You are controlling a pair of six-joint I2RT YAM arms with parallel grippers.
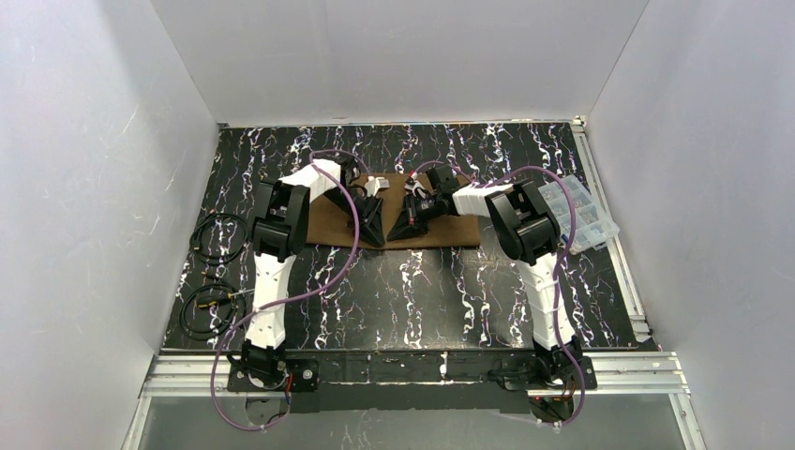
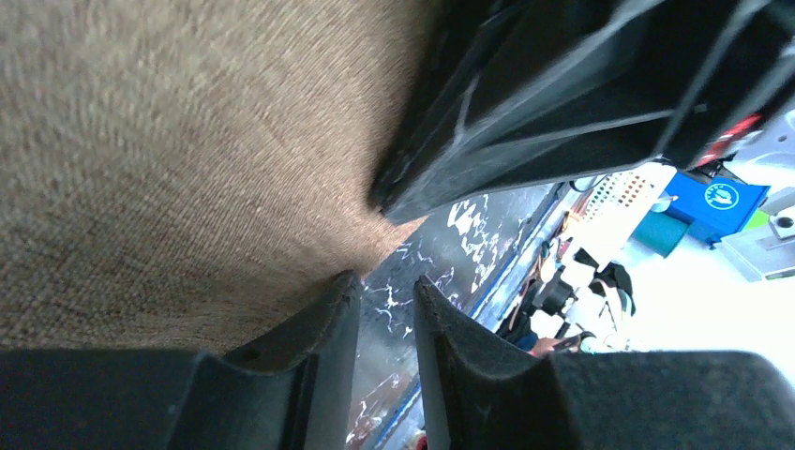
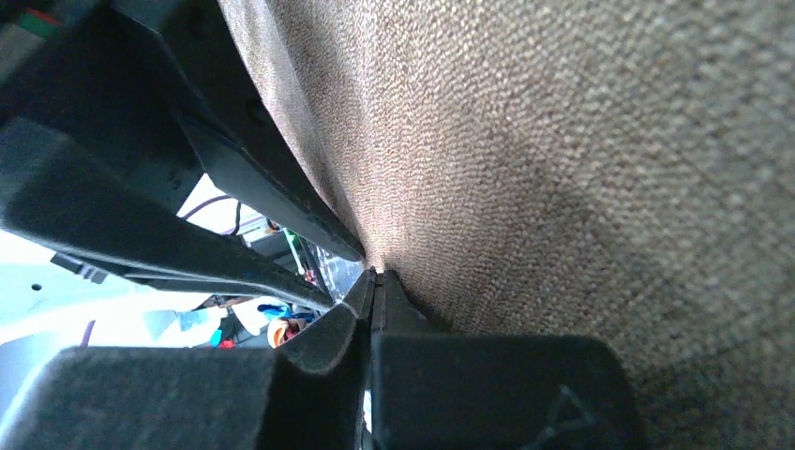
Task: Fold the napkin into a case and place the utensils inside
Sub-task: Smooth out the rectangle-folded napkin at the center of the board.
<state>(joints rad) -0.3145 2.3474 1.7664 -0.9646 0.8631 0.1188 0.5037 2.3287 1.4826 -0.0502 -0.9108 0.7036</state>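
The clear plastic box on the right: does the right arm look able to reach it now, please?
Probably, but not at once: the clear plastic box lies close beside the right arm, yet the right gripper looks shut on the napkin and would have to let go first.

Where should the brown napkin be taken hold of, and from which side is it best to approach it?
Grip the napkin by its near edge, coming down from the arms' side. It lies flat and thin on the table, so only an edge offers something to pinch. The right tool seems shut on that edge; the left tool stands open beside it.
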